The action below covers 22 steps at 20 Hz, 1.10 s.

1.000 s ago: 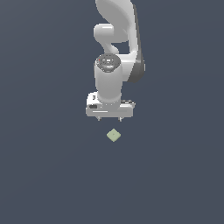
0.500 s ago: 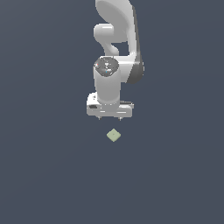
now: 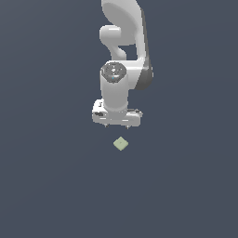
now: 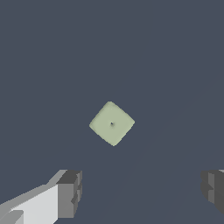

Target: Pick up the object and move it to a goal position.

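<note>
With the gripper (image 3: 116,125) spread wide above the diagonally turned cube (image 3: 121,143), descending unrotated risked its fingers (image 4: 70,192) striking corners.

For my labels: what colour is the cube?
Pale yellow-green cube, clearest in the wrist view.

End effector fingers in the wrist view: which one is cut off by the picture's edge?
The finger with no white part beside it. The other finger adjoins a white part and shows fully.
</note>
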Each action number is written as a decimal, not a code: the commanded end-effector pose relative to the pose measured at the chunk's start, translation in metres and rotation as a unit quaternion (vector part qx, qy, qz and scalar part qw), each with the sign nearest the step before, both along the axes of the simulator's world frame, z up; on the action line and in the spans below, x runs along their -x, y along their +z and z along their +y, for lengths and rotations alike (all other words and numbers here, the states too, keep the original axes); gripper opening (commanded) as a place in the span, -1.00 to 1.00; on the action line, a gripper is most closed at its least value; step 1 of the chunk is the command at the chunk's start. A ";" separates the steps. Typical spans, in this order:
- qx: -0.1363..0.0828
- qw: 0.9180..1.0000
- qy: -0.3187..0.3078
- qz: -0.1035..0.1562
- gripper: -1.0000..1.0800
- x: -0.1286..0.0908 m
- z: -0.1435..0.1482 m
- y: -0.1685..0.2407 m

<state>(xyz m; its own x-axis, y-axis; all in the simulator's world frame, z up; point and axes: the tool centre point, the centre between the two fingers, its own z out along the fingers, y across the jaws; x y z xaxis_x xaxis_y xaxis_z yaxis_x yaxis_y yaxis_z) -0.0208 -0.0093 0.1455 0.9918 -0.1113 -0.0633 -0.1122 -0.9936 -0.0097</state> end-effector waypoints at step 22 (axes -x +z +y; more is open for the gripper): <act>0.013 0.967 -0.254 -0.018 0.92 -0.015 0.016 -0.067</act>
<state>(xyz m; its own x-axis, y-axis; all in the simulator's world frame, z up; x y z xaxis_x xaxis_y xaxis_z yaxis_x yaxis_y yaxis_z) -0.0066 0.0057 0.0836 0.8325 -0.5535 -0.0242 -0.5536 -0.8328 0.0017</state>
